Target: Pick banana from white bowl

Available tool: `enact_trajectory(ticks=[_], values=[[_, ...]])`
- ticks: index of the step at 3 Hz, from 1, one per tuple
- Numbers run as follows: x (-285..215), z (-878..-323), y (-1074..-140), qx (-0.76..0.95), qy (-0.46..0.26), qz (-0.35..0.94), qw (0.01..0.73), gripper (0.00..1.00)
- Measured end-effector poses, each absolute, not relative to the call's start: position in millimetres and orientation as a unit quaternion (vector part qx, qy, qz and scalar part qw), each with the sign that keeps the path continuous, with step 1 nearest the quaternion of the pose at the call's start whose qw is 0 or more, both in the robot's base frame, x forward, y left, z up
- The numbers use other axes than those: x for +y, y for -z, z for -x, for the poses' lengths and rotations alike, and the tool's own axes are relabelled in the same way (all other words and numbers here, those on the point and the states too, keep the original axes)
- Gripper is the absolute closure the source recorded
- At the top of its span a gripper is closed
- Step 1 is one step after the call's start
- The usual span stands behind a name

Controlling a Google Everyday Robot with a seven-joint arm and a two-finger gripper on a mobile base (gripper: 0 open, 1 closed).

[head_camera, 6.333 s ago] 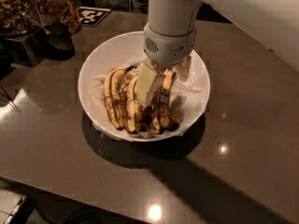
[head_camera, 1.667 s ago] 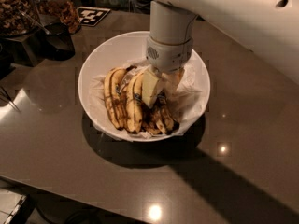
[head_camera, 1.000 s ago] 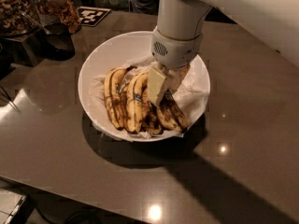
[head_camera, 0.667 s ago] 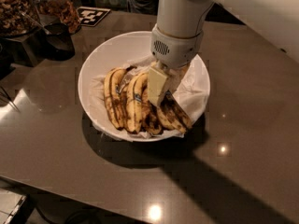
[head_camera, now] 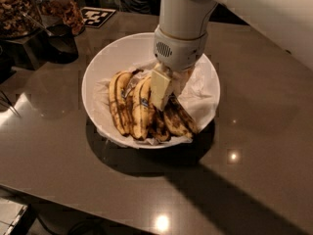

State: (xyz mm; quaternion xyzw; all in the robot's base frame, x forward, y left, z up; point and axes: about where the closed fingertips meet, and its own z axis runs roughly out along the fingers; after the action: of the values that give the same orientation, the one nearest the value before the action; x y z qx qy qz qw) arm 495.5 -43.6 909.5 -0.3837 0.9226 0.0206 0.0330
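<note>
The white bowl stands on a dark glossy table, lined with crumpled white paper. Several bananas lie in it side by side. The heavily browned banana lies at the right of the bunch, slanting down to the right, its upper end hidden under my gripper. Two yellower bananas lie to its left. My gripper reaches straight down from the white arm into the bowl's middle, shut on the brown banana's hidden end.
Glass jars of nuts and snacks stand at the back left, with a dark cup in front of them. A black-and-white marker tag lies behind the bowl. The table's front edge runs along the lower left.
My gripper has turned and shifted slightly right inside the bowl. The brown banana has swung out to the right, away from the yellower ones.
</note>
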Motion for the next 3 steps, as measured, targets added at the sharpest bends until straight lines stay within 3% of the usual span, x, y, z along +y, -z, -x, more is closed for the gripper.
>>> enact_trajectory(ticks=[2,3], values=[[-57,-439,-936,0.937,-0.017,0.349,0.021,1.00],[-51,-447,-937,0.936,-0.022,0.349,0.040,1.00]])
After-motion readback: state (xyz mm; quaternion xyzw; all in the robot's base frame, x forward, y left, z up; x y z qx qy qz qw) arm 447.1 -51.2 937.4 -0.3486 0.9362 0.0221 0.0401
